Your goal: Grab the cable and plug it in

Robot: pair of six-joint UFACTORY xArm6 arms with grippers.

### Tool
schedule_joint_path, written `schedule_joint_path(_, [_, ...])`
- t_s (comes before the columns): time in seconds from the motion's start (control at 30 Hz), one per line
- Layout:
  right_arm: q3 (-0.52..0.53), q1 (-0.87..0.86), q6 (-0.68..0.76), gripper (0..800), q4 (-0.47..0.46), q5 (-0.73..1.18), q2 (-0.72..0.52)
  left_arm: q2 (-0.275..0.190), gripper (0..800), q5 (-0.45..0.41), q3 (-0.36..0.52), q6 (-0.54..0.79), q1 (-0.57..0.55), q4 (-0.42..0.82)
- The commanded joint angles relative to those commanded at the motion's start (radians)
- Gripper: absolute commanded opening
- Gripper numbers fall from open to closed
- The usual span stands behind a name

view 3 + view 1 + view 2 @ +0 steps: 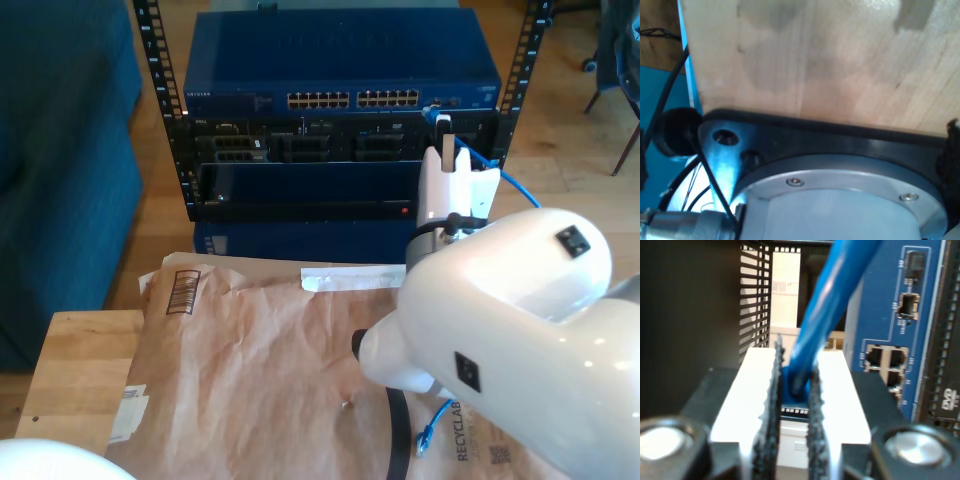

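My second tool pinches the cable by its plug boot, right at the blue switch. I'd line the plug up squarely with a port and push gently. My first tool is open.

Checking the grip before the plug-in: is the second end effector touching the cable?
Touching. In the second wrist view, my second end effector has its serrated pads pressed against both sides of the blue cable, with no gap.
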Motion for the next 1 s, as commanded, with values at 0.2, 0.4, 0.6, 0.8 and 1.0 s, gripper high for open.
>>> schedule_joint_path(0.2, [-0.055, 0.017, -0.002, 0, 0.074, -0.028, 0.044, 0.000, 800, 0.000, 0.000, 0.000, 0.000, 0.000])
schedule_joint_path(0.4, [-0.106, 0.026, -0.002, 0, 0.120, -0.032, 0.084, 0.000, 800, 0.000, 0.000, 0.000, 0.000, 0.000])
schedule_joint_path(0.6, [-0.204, 0.026, -0.040, 0, 0.126, -0.031, 0.141, 0.000, 800, 0.000, 0.000, 0.000, 0.000, 0.000])
schedule_joint_path(0.8, [-0.273, 0.026, -0.071, 0, 0.158, -0.029, 0.186, 0.000, 800, 0.000, 0.000, 0.000, 0.000, 0.000])
schedule_joint_path(1.0, [-0.318, 0.026, -0.112, 0, 0.178, -0.021, 0.218, 0.000, 800, 0.000, 0.000, 0.000, 0.000, 0.000])
